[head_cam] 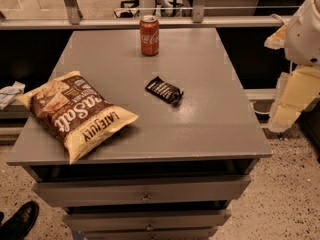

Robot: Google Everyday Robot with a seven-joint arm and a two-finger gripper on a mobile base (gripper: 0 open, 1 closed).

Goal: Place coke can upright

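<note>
In the camera view, the coke can (149,35) stands on the desk (215,129) near the far edge, about midway across. Nothing touches it. The end effector (292,100) hangs off the desk's right side, beyond its edge and well apart from the can, with the pale arm above it. It is fully open, and it holds nothing that can be seen.

Judging from how things lie, the can is already set down and the step in hand is to leave it so. To do that well, any move of the arm should go up and away to the right, not across the far edge where the can stands. A tall, narrow can tips at a light side knock, and the edge behind it leaves little room to slide.

The can's long axis is vertical. Its silver top points up, its base is flat on the desk, and it shows no lean. The white lettering faces the camera.

The chip bag (75,111) lies flat at the near left, and the black snack wrapper (164,90) lies near the middle. Both are well apart from the can.
</note>
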